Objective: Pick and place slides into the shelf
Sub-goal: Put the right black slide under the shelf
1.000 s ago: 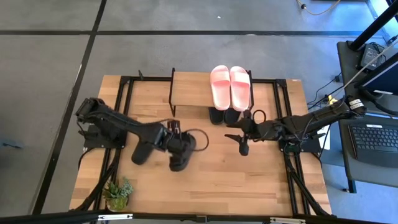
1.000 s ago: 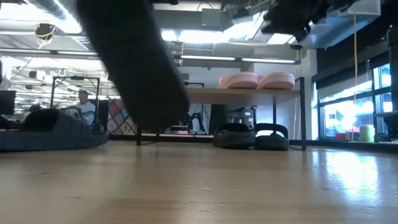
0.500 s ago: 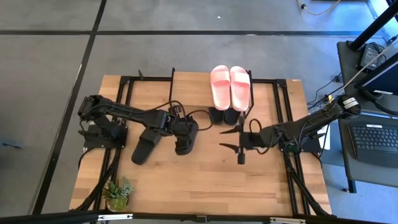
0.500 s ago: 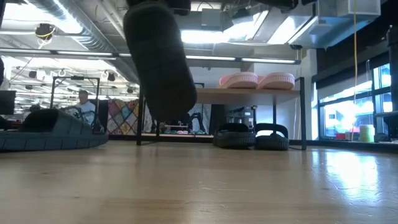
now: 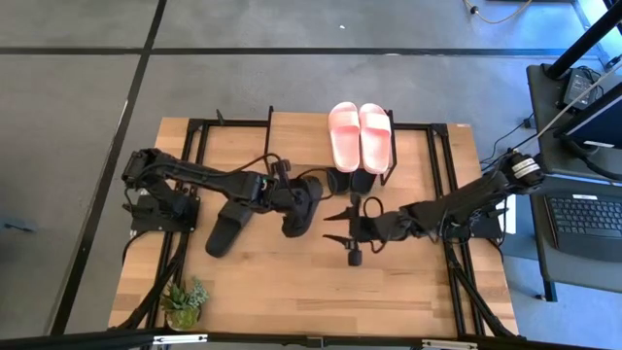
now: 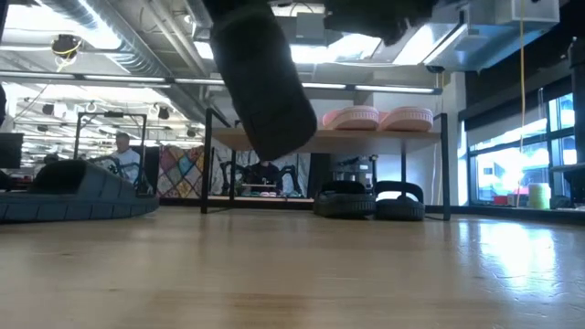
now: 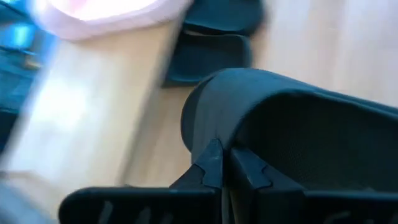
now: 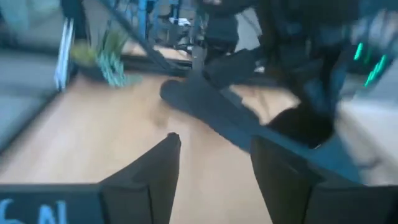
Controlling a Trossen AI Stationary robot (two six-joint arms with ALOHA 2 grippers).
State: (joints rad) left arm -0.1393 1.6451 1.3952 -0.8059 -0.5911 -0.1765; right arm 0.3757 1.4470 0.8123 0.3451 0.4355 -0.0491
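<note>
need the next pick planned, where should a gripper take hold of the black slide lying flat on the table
Grip the black slide on the table by its wide strap, coming down from above. It lies sole-down with the strap arching up, so fingers can close across the strap. The right gripper is open; the left gripper is shut on another black slide.

The left arm (image 5: 185, 175) reaches from its base at the table's nine o'clock side toward three o'clock, its wrist near the table's middle. The left gripper (image 5: 292, 199) is clamped tight on the edge of a black slide (image 5: 299, 206), which hangs lifted off the table; in the left wrist view its fingertips (image 7: 214, 168) pinch together. The right arm (image 5: 466, 199) stretches from the three o'clock side toward nine o'clock, raised and nearly straight. The right gripper (image 5: 342, 228) has its fingers (image 8: 152, 177) spread apart, holding nothing, pointing at nine o'clock.
</note>
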